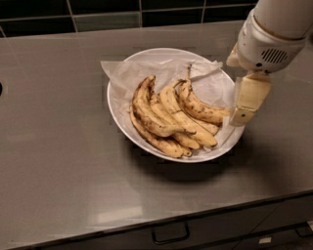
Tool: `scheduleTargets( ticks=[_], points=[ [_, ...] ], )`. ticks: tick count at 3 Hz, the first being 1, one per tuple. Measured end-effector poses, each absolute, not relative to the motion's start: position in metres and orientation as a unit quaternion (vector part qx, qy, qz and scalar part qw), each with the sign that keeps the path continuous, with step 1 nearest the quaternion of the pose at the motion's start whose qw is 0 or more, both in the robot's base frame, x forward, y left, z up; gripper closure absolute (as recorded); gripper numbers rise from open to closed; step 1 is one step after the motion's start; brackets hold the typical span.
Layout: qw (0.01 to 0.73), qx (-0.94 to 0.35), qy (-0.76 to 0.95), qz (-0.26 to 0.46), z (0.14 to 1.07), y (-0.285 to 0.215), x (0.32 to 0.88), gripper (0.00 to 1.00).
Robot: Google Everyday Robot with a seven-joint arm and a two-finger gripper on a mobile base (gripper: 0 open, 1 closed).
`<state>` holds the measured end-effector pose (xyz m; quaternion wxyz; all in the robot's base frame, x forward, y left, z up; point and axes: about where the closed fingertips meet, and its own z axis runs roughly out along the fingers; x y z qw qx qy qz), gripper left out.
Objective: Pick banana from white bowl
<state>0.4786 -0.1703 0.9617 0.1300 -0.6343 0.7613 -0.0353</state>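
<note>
The white bowl [111,113] stands mid-counter, lined with crumpled white paper [161,68]. Several speckled yellow bananas lie in it. The banana [199,107] is the short curved one on the right side of the pile, its thin dark stem pointing to the back. The longer bananas [151,114] lie bunched to its left. My gripper [243,110] hangs from the white arm [269,39] at the right, over the bowl's right rim, just right of the banana's tip and apart from it.
The grey counter [58,161] runs to a front edge with a drawer handle [170,235] below it. A dark tiled wall [98,12] stands at the back. A small dark thing [1,89] sits at the left edge.
</note>
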Motion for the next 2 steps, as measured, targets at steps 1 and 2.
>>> scheduleTargets(
  ticks=[1, 2],
  points=[
    [0.123, -0.636, 0.761, -0.033, 0.9545, -0.1647, 0.4833, 0.21],
    [0.123, -0.636, 0.762, -0.032, 0.9538, -0.1643, 0.4837, 0.23]
  ],
)
